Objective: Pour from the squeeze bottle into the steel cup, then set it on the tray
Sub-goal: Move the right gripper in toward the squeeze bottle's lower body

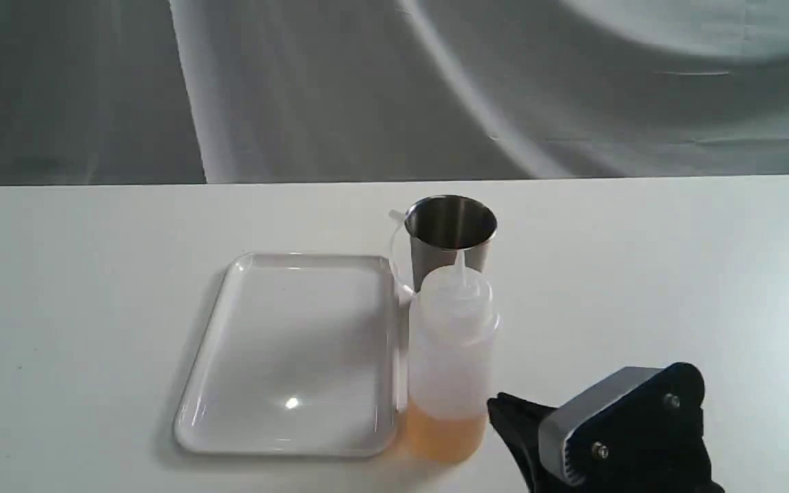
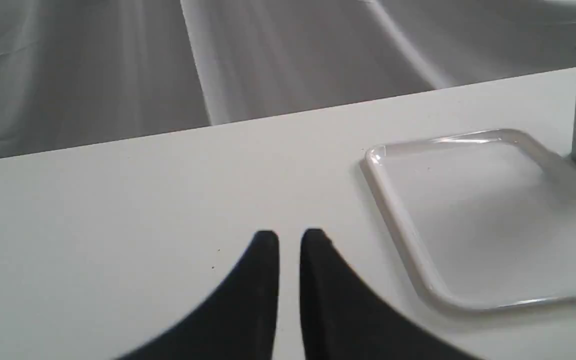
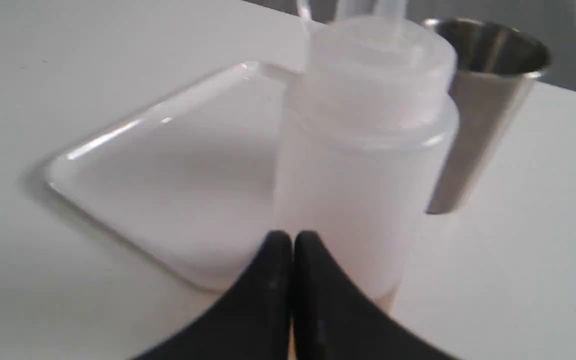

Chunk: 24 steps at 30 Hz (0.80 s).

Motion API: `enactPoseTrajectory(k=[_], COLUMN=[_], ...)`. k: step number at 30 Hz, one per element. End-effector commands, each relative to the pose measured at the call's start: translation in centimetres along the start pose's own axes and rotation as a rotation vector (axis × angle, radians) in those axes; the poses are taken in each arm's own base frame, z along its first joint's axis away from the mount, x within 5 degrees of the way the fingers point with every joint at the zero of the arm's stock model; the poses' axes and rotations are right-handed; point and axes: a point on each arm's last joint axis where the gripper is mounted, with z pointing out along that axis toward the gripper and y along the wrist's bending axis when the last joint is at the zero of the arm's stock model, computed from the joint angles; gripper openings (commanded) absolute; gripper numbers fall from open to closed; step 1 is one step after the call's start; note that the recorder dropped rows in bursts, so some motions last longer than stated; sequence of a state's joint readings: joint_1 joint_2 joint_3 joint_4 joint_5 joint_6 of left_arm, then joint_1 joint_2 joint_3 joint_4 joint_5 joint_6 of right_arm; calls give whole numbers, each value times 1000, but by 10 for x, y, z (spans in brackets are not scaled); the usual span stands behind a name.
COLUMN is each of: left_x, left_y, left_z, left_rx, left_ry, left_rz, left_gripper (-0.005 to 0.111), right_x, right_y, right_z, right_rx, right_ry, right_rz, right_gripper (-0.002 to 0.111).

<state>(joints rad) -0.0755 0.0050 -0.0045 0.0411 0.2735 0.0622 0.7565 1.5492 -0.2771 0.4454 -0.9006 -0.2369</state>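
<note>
The translucent whitish plastic squeeze bottle with the cone nozzle [image 1: 453, 342] stands upright on the white table [image 1: 641, 274]. It is just beside the right edge of the flat white glossy tray [image 1: 312, 257] and in front of the tapered steel cup [image 1: 451, 226]. A little amber liquid sits at its bottom.

My right gripper [image 1: 501, 407] is raised, roughly level with the middle of the bottle, with its black fingers [image 3: 273, 280] pressed together and holding nothing. The left gripper [image 2: 289, 237] waits over bare table on the other side of the tray, its fingers nearly together and also empty.

I judge the step in hand is to take the bottle. To do it well I must first spread the fingers wider than the body, because pushing forward as they are would knock it onto the tray. I would grip at the middle, above the liquid, and close softly: the wall looks soft, and a hard squeeze could send liquid out of the nozzle too early. The cup is very near behind, so I approach straight.
</note>
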Motion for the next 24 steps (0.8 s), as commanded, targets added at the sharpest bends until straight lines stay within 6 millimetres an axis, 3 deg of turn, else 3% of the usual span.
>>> enactPoseTrajectory(k=[1,14,24], left_x=[0,0,0], left_y=[0,0,0], left_z=[0,0,0], left_rx=[5,5,5], left_ry=[-9,-9,-9], left_rz=[-1,-1,-1], left_gripper=[8,8,8], right_x=[6,29,28], right_y=[-4,-2,-3], right_z=[4,17,20], right_rx=[61,75,99], right_ry=[-12,5,-71], right_rz=[13,54,52], right_gripper=[0,0,0])
